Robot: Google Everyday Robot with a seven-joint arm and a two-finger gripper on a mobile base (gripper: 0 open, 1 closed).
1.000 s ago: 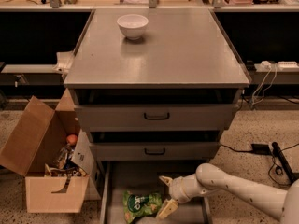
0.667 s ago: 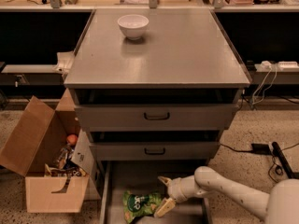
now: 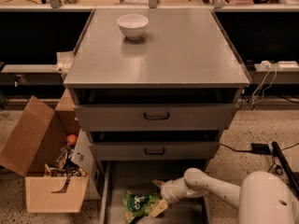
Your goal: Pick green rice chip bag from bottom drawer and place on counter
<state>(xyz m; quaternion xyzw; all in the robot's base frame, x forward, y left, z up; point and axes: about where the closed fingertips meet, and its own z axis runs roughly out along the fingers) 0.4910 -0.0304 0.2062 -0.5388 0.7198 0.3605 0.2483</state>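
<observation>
The green rice chip bag (image 3: 139, 203) lies on the grey floor of the open bottom drawer (image 3: 184, 213), left of its middle. My gripper (image 3: 158, 196) reaches into the drawer from the right, its fingers spread on either side of the bag's right edge, one fingertip (image 3: 159, 208) low by the bag and the other behind it. The fingers are open and the bag rests on the drawer floor. The grey counter (image 3: 182, 50) is above, on top of the cabinet.
A white bowl (image 3: 132, 25) stands on the counter at the back left. Two shallower drawers with black handles (image 3: 156, 116) sit above the bottom drawer. An open cardboard box (image 3: 44, 167) of clutter stands left of the cabinet. Cables and a power strip (image 3: 275, 65) lie right.
My gripper has moved a little left and lower, closer onto the bag's right edge. The bag has not visibly moved.
</observation>
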